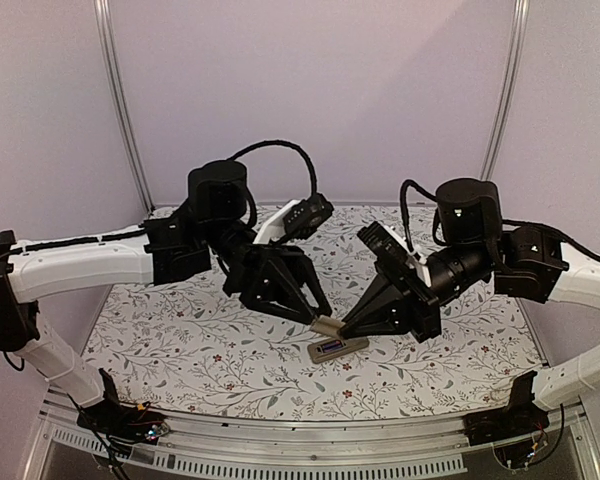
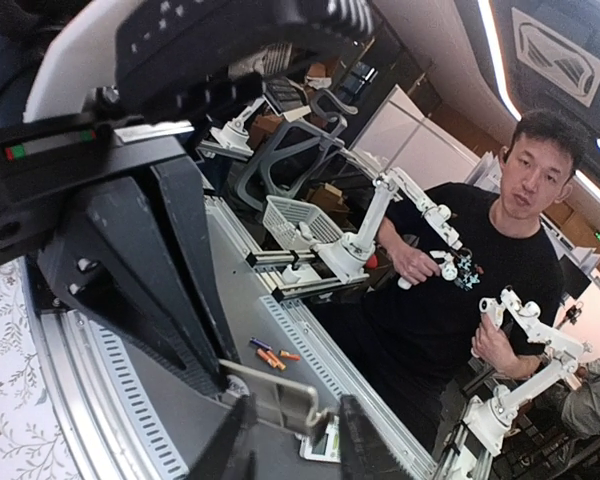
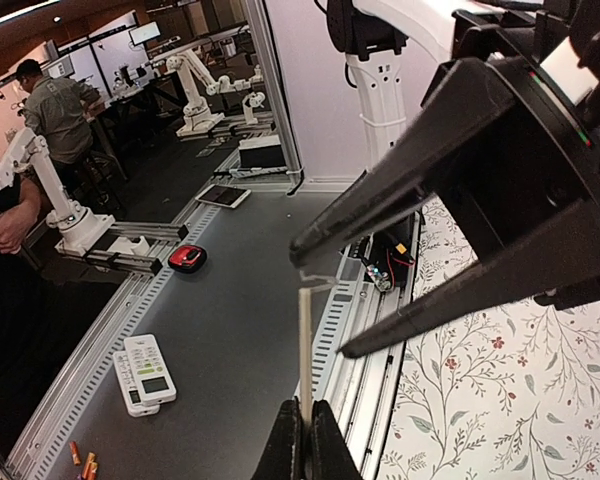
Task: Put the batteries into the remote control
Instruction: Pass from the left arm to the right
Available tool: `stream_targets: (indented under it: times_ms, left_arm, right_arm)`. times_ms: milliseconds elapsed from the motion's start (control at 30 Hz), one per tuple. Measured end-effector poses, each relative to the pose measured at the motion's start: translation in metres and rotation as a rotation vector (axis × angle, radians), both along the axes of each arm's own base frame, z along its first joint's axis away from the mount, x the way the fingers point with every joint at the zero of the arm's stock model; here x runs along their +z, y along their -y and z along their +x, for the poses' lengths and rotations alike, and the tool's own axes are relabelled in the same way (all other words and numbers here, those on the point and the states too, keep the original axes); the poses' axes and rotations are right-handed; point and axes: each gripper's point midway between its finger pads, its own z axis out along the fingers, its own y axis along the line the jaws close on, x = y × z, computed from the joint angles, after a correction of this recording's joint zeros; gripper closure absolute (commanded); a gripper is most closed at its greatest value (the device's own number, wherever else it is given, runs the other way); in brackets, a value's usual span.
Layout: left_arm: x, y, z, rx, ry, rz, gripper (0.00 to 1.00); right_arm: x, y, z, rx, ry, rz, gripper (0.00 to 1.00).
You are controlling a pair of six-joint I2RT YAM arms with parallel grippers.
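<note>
Both arms reach inward over the desk, tips nearly meeting at centre.
L tool (image 1: 315,318) pts down-right, jaws a bit apart; R tool (image 1: 346,328) pts down-left, jaws pinched tight on thin flat cover piece (image 1: 328,326).

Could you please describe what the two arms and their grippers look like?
Both the left arm and right arm have white tubular links joined by bulky black cylindrical joints. A black cable loops above the left wrist, another above the right. The left gripper and right gripper are black triangular frames tapering to slim black fingers, with a white panel behind each.
</note>
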Motion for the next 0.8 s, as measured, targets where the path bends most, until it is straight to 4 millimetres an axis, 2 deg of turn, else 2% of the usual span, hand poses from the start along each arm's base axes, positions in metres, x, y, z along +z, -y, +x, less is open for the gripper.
stream_targets:
  times_ms: [167,267,400,533,633,800]
  left_arm:
    - [-0.007,0.004,0.012,0.091,0.014,0.008,0.2]
    - [-0.009,-0.001,0.029,0.227,0.061,0.012,0.13]
    - [-0.001,-0.019,0.06,0.493,0.221,-0.022,0.13]
    - [0.003,-0.037,0.08,0.693,0.426,-0.046,0.16]
    - [-0.011,-0.043,0.091,0.787,0.618,-0.011,0.19]
    - [-0.045,-0.045,0.093,0.788,0.902,0.082,0.21]
  right_arm:
    - [-0.002,-0.002,0.002,-0.015,-0.015,-0.011,1.0]
    - [-0.003,-0.001,0.006,-0.033,-0.03,-0.022,1.0]
    - [-0.007,0.002,0.021,-0.085,-0.086,-0.058,1.0]
    - [-0.017,0.004,0.041,-0.147,-0.161,-0.107,1.0]
    - [-0.033,0.003,0.054,-0.185,-0.235,-0.17,1.0]
    - [-0.061,0.002,0.067,-0.224,-0.348,-0.267,1.0]
